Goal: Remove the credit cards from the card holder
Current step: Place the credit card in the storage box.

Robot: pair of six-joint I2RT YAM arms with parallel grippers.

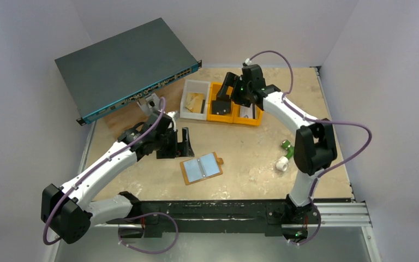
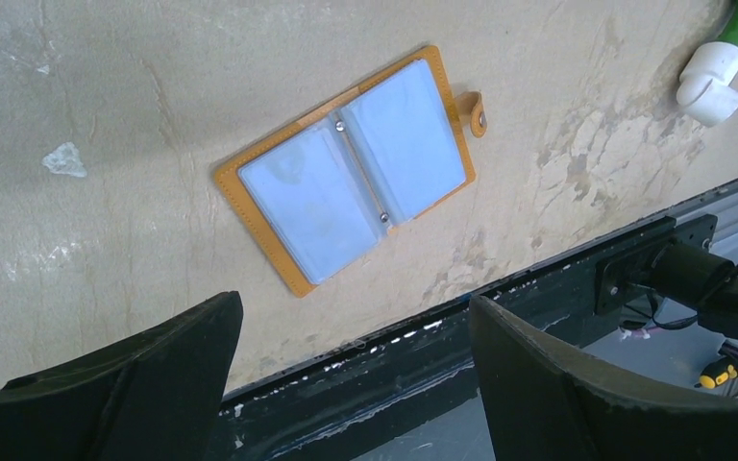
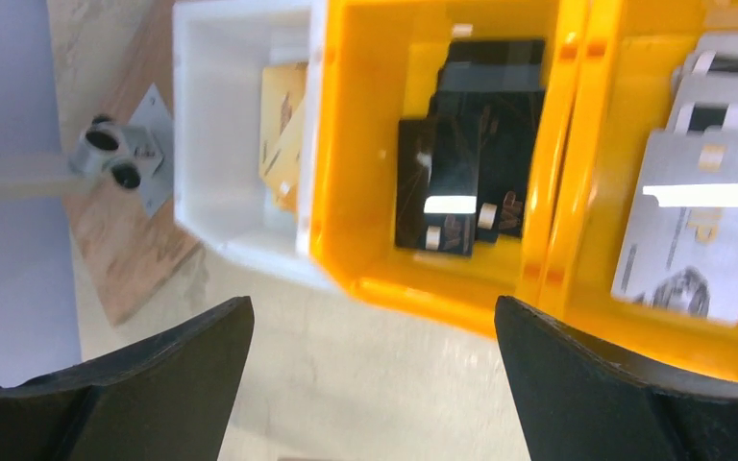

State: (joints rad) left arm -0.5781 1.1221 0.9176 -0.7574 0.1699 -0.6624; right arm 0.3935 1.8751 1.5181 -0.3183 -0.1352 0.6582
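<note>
The tan-orange card holder (image 1: 201, 168) lies open and flat on the table, pale blue-grey sleeves up and snap tab to the right. It also shows in the left wrist view (image 2: 346, 182), where I see no card in the sleeves. My left gripper (image 1: 184, 143) (image 2: 356, 303) is open and empty, just behind and left of the holder. My right gripper (image 1: 223, 101) (image 3: 373, 305) is open and empty above the middle orange bin. Black cards (image 3: 471, 163) lie in the middle orange bin (image 1: 214, 91), pale cards (image 3: 701, 221) in the right orange bin (image 1: 247, 121), and gold cards (image 3: 283, 134) in the white bin (image 1: 195, 84).
A dark network switch (image 1: 125, 68) leans at the back left over a wooden board (image 1: 117, 117). A green-and-white fitting (image 1: 283, 155) (image 2: 721, 67) lies right of the holder. A black rail (image 1: 213, 210) runs along the near edge. A metal bracket (image 3: 120, 154) sits by the white bin.
</note>
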